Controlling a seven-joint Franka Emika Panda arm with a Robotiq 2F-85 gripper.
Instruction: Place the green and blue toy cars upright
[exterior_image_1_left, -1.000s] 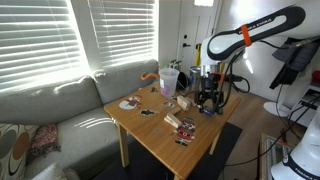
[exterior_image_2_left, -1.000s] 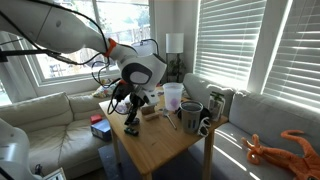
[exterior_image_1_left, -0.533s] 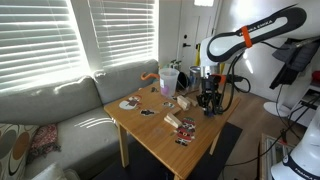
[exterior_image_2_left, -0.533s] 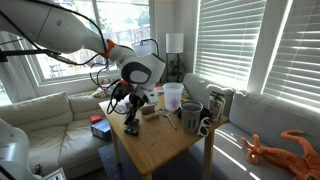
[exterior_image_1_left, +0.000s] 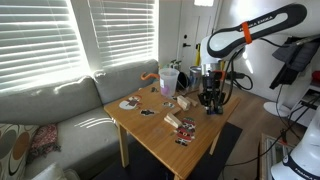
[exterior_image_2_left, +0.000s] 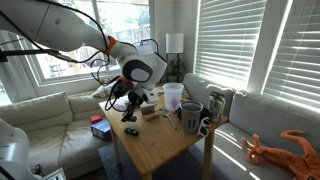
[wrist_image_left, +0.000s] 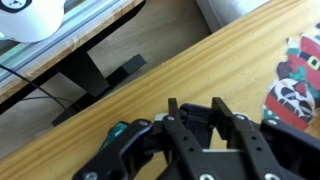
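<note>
My gripper (wrist_image_left: 195, 108) stands over the far end of the wooden table (exterior_image_1_left: 165, 145), seen in both exterior views (exterior_image_1_left: 209, 99) (exterior_image_2_left: 130, 113). In the wrist view its two black fingers (wrist_image_left: 172, 106) press on a small dark blue body, the blue toy car (wrist_image_left: 193, 116). The linkage hides most of that car, so I cannot tell how it is turned. A bit of green, probably the green toy car (wrist_image_left: 117, 130), peeks out from behind the gripper's left side on the tabletop. One small dark car can be made out in the second exterior view.
A white cup (exterior_image_2_left: 172, 97) and two dark mugs (exterior_image_2_left: 192, 117) (exterior_image_2_left: 213, 103) stand near the window side. Tan blocks (exterior_image_1_left: 172, 122) (exterior_image_1_left: 172, 120) lie mid-table. Patterned flat pieces (wrist_image_left: 295, 95) lie right of the gripper. The table edge (wrist_image_left: 120, 25) is close, and a grey sofa (exterior_image_1_left: 60, 110) stands on the table's other side.
The jaws went from wide open to shut on the blue toy car. In an exterior view the gripper still sits at the same height above the table.
</note>
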